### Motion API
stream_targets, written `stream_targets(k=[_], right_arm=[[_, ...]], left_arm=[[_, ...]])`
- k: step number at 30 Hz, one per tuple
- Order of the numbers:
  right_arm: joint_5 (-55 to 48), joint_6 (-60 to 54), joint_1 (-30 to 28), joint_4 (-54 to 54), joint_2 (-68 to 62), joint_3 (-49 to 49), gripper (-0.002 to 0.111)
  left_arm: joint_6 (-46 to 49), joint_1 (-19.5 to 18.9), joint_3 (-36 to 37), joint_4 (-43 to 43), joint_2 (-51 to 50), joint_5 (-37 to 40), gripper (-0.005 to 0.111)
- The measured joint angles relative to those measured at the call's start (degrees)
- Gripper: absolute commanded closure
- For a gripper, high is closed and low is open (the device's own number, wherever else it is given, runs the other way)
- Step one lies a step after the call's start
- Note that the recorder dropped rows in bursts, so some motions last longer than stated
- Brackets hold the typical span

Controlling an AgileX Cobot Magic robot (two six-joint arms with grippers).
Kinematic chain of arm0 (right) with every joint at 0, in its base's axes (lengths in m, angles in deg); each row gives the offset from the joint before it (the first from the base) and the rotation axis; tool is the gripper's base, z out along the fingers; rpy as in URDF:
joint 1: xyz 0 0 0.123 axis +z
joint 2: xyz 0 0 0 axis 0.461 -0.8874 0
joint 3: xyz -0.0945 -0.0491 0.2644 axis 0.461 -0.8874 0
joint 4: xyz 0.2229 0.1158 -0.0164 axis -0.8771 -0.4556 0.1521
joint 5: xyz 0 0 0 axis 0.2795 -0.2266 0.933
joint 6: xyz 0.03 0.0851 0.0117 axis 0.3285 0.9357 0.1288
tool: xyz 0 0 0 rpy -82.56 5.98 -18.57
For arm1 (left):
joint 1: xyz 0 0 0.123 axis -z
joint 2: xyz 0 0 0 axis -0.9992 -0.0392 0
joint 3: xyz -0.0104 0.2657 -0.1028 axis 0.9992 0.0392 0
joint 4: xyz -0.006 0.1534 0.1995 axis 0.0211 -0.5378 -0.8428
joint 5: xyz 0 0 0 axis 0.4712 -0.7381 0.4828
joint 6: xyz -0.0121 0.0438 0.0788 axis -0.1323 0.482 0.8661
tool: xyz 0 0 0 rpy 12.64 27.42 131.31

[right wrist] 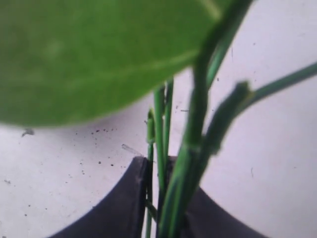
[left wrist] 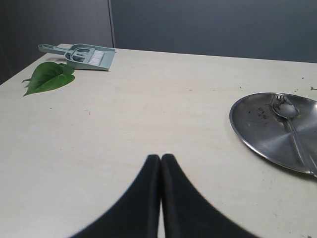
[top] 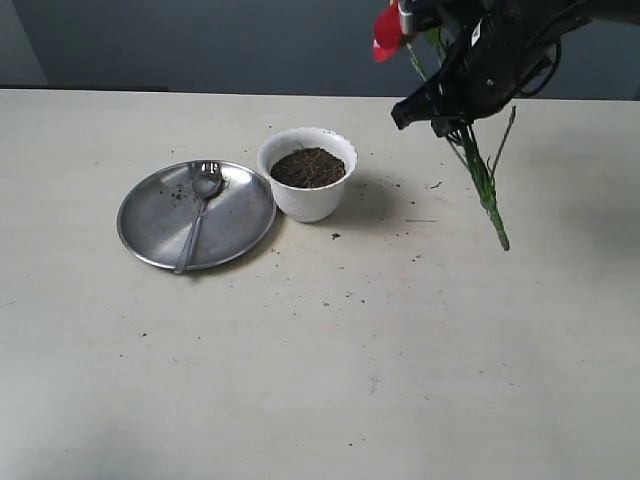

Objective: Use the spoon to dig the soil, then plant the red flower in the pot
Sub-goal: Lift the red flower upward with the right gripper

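The white scalloped pot [top: 308,176] stands mid-table with dark soil [top: 308,167] filling it. The spoon [top: 201,205] lies on the round steel plate [top: 160,220] left of the pot, and shows too in the left wrist view, spoon [left wrist: 290,121] on plate [left wrist: 257,129]. My right gripper [top: 448,120] hangs in the air right of and above the pot, shut on the green stems of the red flower [top: 387,33]; the stems [top: 487,190] trail down toward the table. Up close the right gripper [right wrist: 159,166] pinches the stems [right wrist: 161,129] under a broad leaf [right wrist: 89,54]. My left gripper [left wrist: 161,159] is shut and empty.
Crumbs of soil [top: 335,236] are scattered on the table around the pot. A green leaf [left wrist: 48,77] and a small dustpan with brush [left wrist: 84,55] lie at the far corner in the left wrist view.
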Motion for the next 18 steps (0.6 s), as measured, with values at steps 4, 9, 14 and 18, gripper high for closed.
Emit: stream_targets(k=[4, 9, 14, 18], right_arm=[[1.4, 0.2, 0.0, 0.0, 5.2, -0.3, 0.109], [7.1, 0.5, 0.0, 0.1, 14.9, -7.8, 0.109], [11.4, 2.4, 0.0, 3.1, 23.7, -14.3, 0.109], [13.4, 3.7, 0.0, 4.8, 28.3, -17.7, 0.109]], left_arm=[[0.0, 0.0, 0.0, 0.0, 0.0, 0.0, 0.106], [0.0, 0.0, 0.0, 0.0, 0.0, 0.0, 0.106], [0.0, 0.0, 0.0, 0.0, 0.0, 0.0, 0.106], [0.0, 0.0, 0.0, 0.0, 0.0, 0.0, 0.106]])
